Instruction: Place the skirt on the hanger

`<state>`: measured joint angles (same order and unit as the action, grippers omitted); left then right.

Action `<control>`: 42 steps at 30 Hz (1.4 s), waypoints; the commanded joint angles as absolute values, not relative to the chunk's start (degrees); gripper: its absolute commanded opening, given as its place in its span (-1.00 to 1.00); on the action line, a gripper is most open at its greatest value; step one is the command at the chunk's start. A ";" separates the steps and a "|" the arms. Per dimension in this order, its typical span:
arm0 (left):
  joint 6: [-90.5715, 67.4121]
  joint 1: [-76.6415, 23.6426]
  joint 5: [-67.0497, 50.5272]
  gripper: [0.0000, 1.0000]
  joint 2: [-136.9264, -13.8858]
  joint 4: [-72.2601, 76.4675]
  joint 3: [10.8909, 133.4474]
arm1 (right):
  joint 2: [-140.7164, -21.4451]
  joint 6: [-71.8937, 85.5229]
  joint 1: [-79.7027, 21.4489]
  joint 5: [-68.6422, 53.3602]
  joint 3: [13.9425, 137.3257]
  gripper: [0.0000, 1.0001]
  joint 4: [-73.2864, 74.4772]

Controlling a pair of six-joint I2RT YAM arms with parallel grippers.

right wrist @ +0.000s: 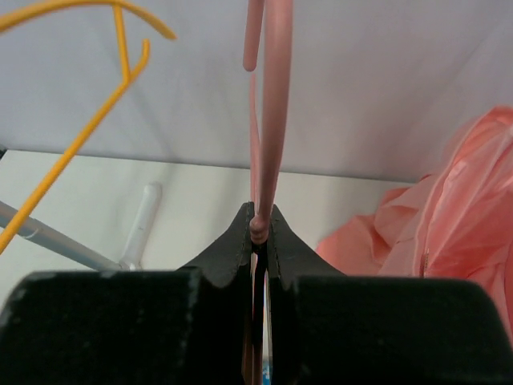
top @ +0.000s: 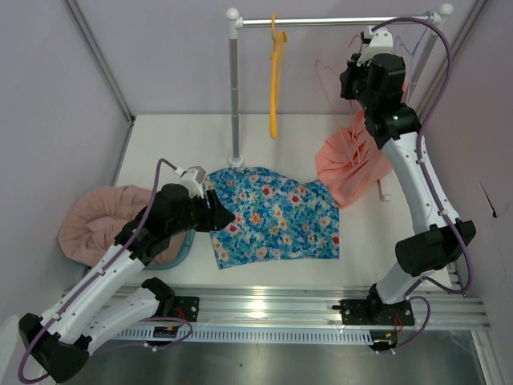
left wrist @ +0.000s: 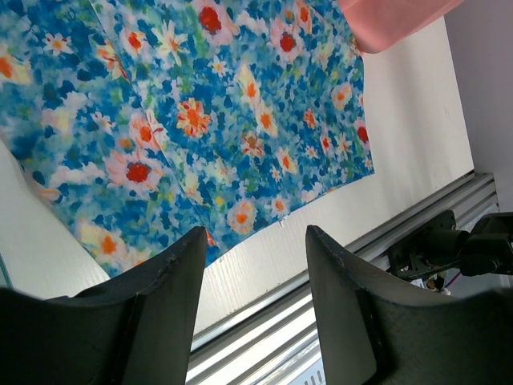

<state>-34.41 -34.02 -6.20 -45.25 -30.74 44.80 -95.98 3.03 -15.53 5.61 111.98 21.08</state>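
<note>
1. Up by the rail [top: 337, 21], my right gripper [right wrist: 260, 223] pinches the pink hanger [right wrist: 275, 80].
2. Skirt [top: 346, 164] lies flat on the table.
3. My left gripper [left wrist: 255, 269], jaws spread, hovers over floral skirt [left wrist: 200, 104].

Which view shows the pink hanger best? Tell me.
Right wrist: the pink hanger fills the centre, pinched in the shut right hand. Top external shows only a thin, faint outline beside that hand. Left wrist shows none of it.
</note>
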 commanded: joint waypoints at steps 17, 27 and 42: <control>-37.79 -34.19 -6.51 0.16 -45.62 -25.75 41.84 | -69.36 15.45 -16.87 -4.48 85.01 -1.00 22.40; -43.06 -34.28 -4.92 0.15 -42.36 -23.74 34.46 | -49.06 28.88 -28.12 -14.65 47.93 -1.00 11.19; -54.40 -39.28 4.56 0.08 -37.09 -24.78 24.43 | -52.64 41.31 -50.51 -16.45 25.58 -1.00 -17.40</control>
<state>-51.11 -37.30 0.80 -36.60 -25.19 24.36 -51.86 38.83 -46.89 -18.20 26.63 -8.32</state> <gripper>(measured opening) 0.542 0.069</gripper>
